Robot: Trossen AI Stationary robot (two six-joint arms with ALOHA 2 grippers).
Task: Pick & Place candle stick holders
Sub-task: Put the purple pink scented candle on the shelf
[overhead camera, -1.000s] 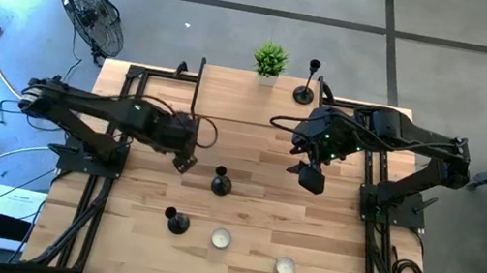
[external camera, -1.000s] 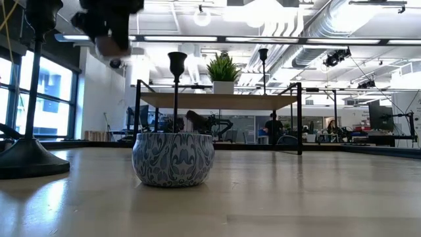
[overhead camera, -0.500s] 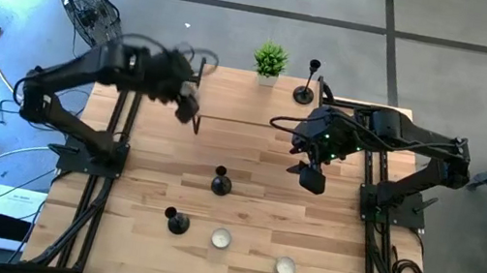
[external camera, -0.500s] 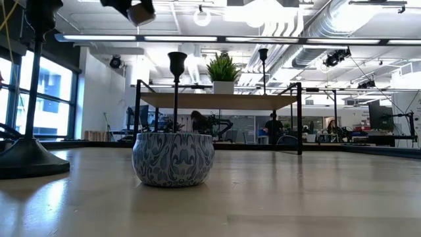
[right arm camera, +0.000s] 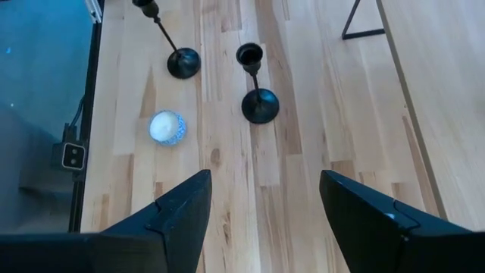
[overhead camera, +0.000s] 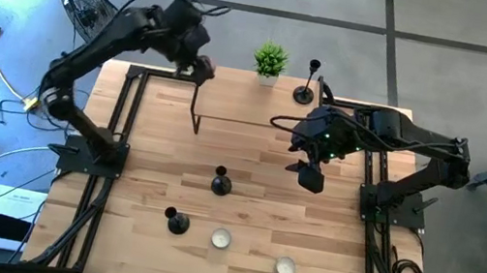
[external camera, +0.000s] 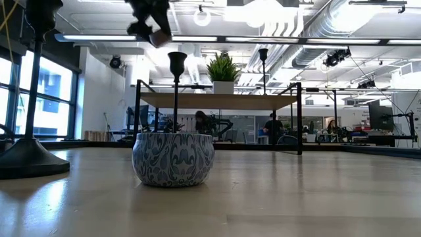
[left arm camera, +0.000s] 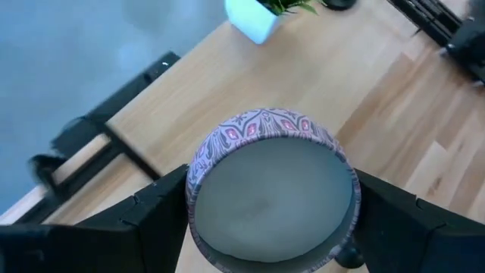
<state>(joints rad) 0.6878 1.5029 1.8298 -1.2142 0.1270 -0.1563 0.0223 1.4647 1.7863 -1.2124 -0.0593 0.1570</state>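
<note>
left fingers clamp a patterned tin (raised) – right gripper spread, empty

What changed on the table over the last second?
The left arm swung from mid-table up and back to the far left edge; its tool is closed on a patterned tealight tin. Unchanged: the right tool, open over the table, the three candle stick holders, two tealights and the plant.

Two black jointed arms of thick, blocky links on black frame bases. Right arm: small green lights near the wrist, thin black cable looping beside it. Each hand: two broad, matte black, angular fingers.
</note>
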